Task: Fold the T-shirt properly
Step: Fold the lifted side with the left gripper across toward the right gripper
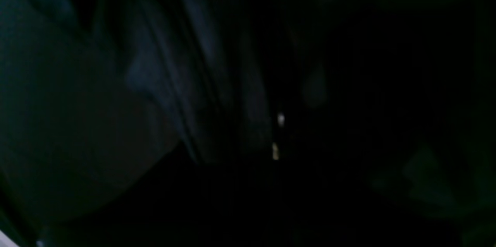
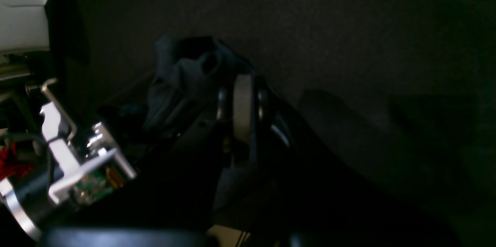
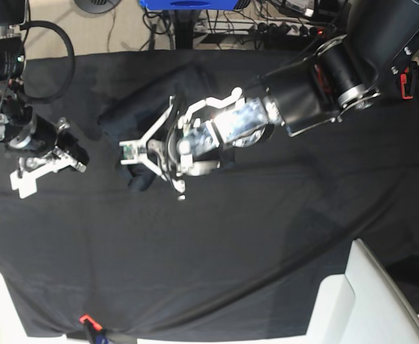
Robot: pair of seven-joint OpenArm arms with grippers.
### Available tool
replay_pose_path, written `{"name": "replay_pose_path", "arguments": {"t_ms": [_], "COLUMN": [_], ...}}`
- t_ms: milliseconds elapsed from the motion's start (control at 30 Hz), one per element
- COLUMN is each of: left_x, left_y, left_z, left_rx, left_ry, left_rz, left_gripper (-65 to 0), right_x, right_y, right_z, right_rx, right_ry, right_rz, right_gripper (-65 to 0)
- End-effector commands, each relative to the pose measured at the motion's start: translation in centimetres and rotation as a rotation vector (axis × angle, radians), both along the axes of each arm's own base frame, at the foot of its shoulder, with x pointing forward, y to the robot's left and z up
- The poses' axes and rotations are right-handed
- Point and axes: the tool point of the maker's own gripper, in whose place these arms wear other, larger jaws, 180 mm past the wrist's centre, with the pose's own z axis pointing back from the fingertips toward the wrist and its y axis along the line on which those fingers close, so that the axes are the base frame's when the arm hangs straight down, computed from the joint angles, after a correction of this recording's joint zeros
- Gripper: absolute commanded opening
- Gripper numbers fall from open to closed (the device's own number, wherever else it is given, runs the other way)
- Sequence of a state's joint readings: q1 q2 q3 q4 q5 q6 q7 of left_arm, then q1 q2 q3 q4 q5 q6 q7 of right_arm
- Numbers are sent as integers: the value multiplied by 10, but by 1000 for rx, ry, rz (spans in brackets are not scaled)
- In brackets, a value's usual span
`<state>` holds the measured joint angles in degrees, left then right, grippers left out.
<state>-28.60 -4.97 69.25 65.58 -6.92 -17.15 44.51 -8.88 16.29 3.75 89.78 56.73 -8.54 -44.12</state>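
Left wrist view is very dark and blurred. Only folds of the T-shirt point(image 1: 166, 84) can be made out, very close to the lens. Whether this hand is shut on cloth cannot be told from here.

Right wrist view shows a bunched lump of the T-shirt point(image 2: 182, 80) beside the other arm's metal parts, on the black tablecloth point(image 2: 348, 26). The right hand's own fingers show dark and closed together at the middle.

Base view shows the T-shirt point(image 3: 152, 100) crumpled in a heap at the middle back of the black tablecloth point(image 3: 267, 251). The left gripper point(image 3: 146, 166) is pressed at its near edge; its grip cannot be told. The right gripper point(image 3: 34, 172) is well apart and looks empty and shut. The shirt should probably be spread flat first, with an edge pinched firmly and pulled slowly. Cables and pale floor are seen behind the table.
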Motion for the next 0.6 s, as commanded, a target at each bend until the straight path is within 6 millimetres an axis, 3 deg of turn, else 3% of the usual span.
{"name": "replay_pose_path", "arguments": {"t_ms": [0,133,367,567], "left_x": [12,19,23,23], "left_y": [-12,-8,-6,-7], "left_z": [12,14,11,12], "left_rx": [-30,-66,-75,-84], "left_ry": [-24,14,40,44], "left_rz": [-10,-9,8,14], "left_gripper": [-650,-650,-650,-650], "right_x": [4,5,18,-11], "right_y": [-10,-23,-29,-9], "right_z": [-3,-29,-41,-58], "right_rx": [-14,-6,-2,40], "right_ry": [6,85,100,156], "right_rz": [-18,-62,-104,-110], "right_gripper": [-627,-627,-629,-629]}}
